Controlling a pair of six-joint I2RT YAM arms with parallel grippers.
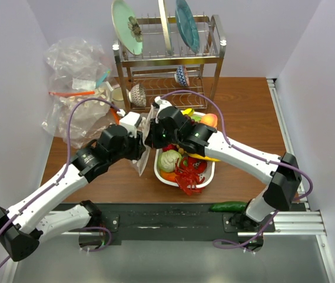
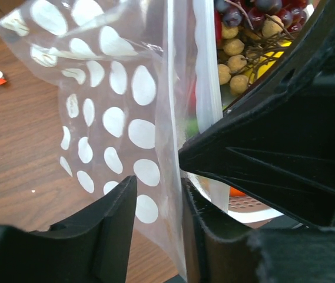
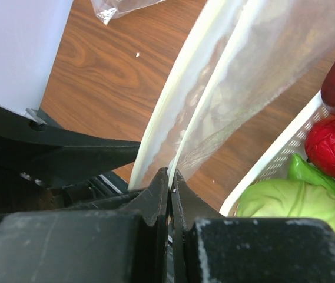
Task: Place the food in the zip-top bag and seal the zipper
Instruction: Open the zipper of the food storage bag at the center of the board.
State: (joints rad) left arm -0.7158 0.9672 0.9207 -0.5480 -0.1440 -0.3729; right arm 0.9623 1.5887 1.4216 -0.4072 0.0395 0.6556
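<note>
The clear zip-top bag with white dots (image 2: 120,118) hangs between both arms, just left of the white plastic tray (image 1: 210,172). The right pincer (image 3: 170,177) is squeezed tight on the bag's mouth edge, by the pale zipper strip (image 3: 173,100). The left pincer (image 2: 158,227) has a finger on each side of the bag's thin wall, with a gap, not pinching. The step looks like opening the bag. Next, the left one probably must pinch and pull away. The red toy lobster (image 1: 191,177) waits in the tray. The brown wooden table (image 1: 244,112) carries a metal dish rack (image 1: 167,53), between pale walls.
</note>
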